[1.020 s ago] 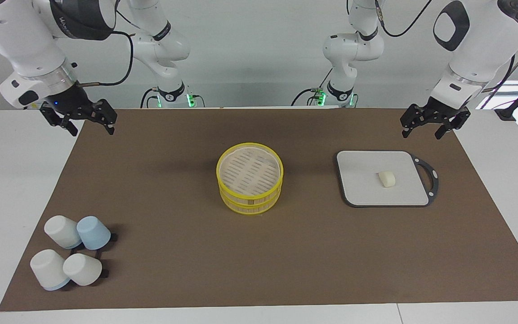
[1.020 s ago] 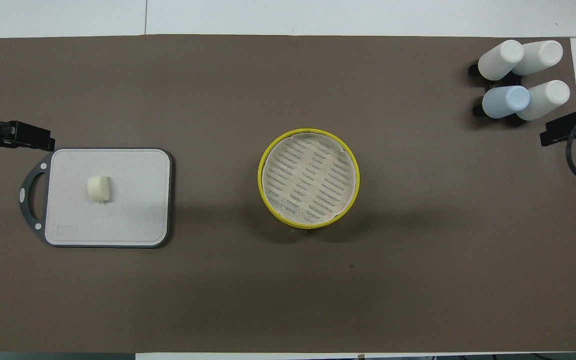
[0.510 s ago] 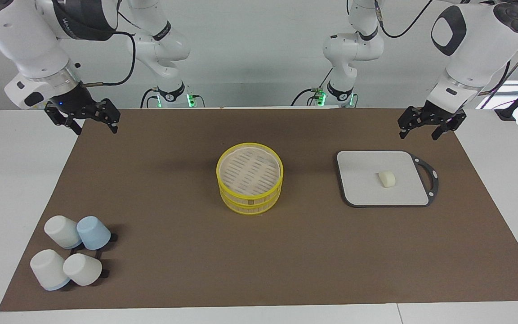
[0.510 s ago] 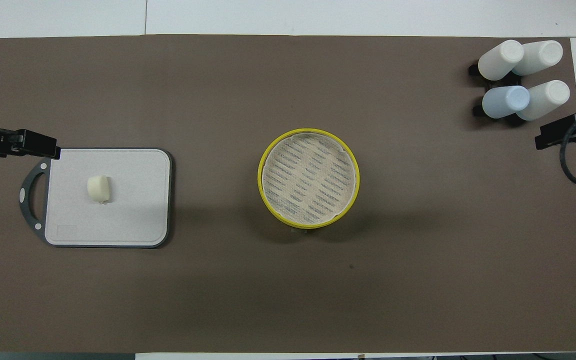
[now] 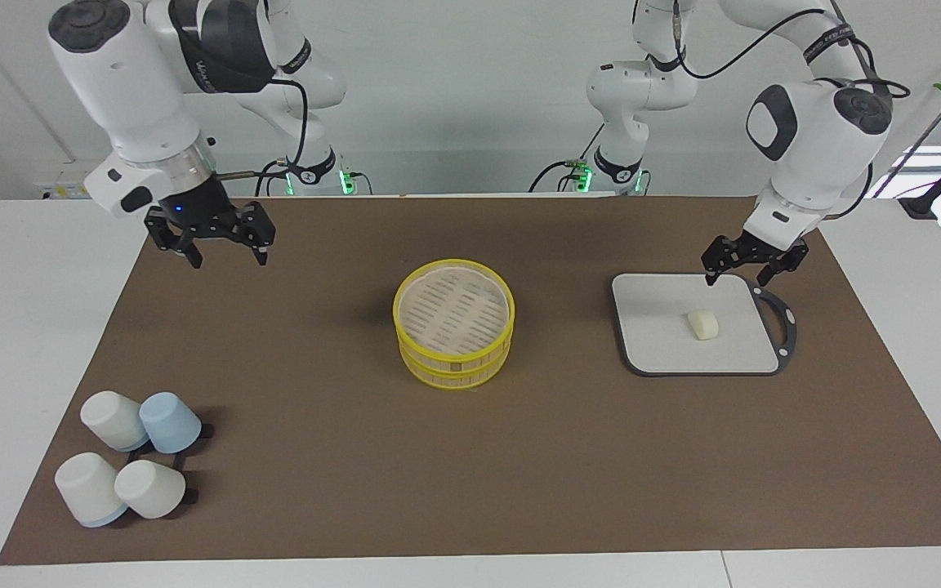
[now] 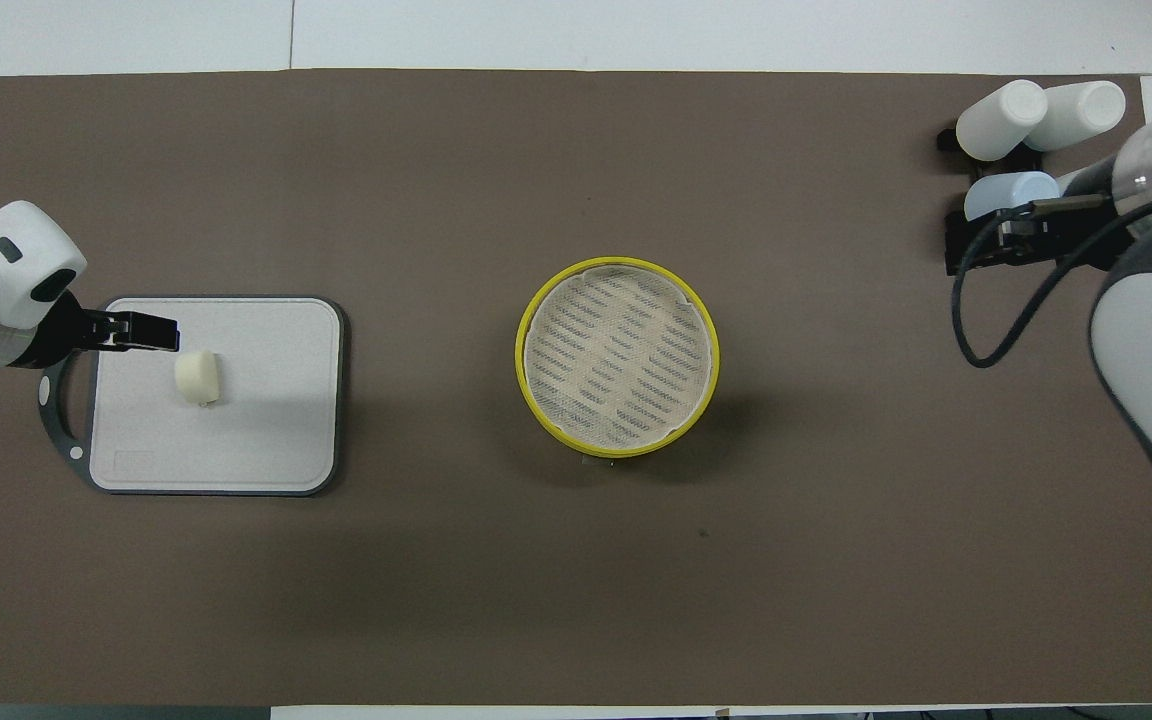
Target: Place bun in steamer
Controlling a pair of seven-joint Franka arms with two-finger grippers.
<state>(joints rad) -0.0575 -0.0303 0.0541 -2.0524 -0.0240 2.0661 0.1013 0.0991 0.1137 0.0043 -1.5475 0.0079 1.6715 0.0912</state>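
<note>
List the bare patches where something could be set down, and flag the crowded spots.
Free: the brown mat between the steamer and the cups, and between the steamer and the grey board. Crowded: the cup cluster, and the board, where the bun lies under the open left gripper.

Brown mat (image 5: 519, 457) over the white surface (image 5: 29, 327), grey board w/ handle (image 5: 658, 343), 4 upturned cups (image 5: 131, 465) clustered, 1 blue (image 5: 170, 423).
</note>
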